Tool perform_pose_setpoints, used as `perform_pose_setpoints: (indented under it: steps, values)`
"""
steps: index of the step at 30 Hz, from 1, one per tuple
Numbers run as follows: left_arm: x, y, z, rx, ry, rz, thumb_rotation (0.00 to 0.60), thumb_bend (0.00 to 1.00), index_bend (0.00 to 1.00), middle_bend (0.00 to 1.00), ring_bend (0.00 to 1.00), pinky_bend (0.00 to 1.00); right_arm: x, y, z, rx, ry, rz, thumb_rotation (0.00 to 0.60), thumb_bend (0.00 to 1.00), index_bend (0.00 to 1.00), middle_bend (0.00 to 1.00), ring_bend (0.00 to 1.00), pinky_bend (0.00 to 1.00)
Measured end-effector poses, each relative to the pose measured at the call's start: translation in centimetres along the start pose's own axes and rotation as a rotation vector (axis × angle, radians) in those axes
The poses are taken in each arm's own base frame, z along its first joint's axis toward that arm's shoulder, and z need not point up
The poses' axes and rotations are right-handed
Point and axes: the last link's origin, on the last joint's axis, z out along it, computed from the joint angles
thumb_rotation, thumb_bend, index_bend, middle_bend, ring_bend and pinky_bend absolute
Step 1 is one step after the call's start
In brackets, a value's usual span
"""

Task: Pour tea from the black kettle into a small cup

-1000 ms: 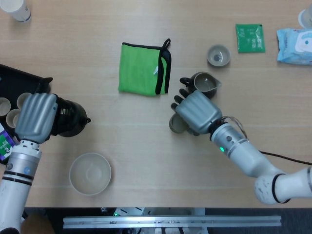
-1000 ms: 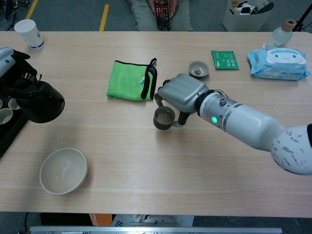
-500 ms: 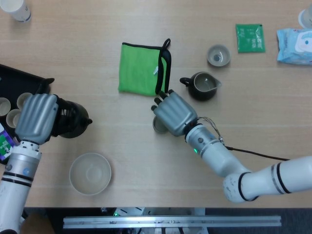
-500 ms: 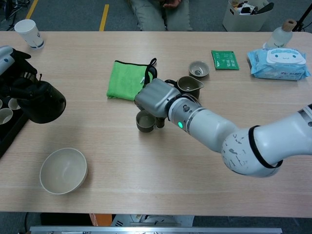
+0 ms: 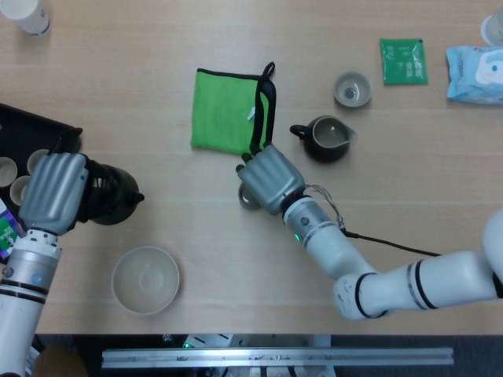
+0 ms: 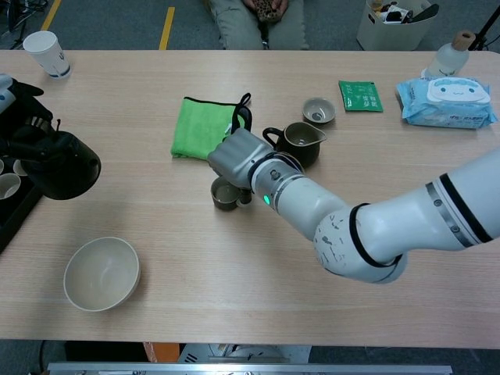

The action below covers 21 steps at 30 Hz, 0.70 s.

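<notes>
Chest view: black kettle at the far left of the bench, body upright, left hand clasped on its handle from above. In the head view the same hand covers the handle; only the kettle's right side and spout show past the fingers

Small cup sits on the bench near the middle, just below the green cloth. Right hand is wrapped over the cup from behind, fingers curled down against its far side and holding it; cup's rim and inside face the camera. From above the hand hides nearly all of the cup, only a sliver of rim at its left edge

Dark pitcher with handle and spout stands just right of the right hand, apart from it. Second small cup behind the pitcher, green packet beside that, wipes pack at far right

Pale bowl at front left, well apart from the kettle. Black tray with more small cups at the left edge. Paper cup at far left rear
</notes>
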Motion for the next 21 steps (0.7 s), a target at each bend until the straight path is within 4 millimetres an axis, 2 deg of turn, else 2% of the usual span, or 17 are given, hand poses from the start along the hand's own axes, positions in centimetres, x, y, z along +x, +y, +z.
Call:
perform_pose_setpoints:
  steps: [17,21]
  values:
    - [-0.44,0.07,0.09,-0.004,-0.017,-0.008,0.599,0.38,1.0,1.0,0.95,0.14,-0.15,-0.58,0.47,-0.031,-0.011,-0.011,0.6,0.23,0.4,0.26,0.15,0.27]
    - [-0.5,0.08,0.11,-0.002,-0.018,-0.011,0.598,0.38,1.0,1.0,0.95,0.14,-0.14,-0.6,0.38,-0.029,-0.009,-0.016,0.6,0.23,0.35,0.26,0.15,0.27]
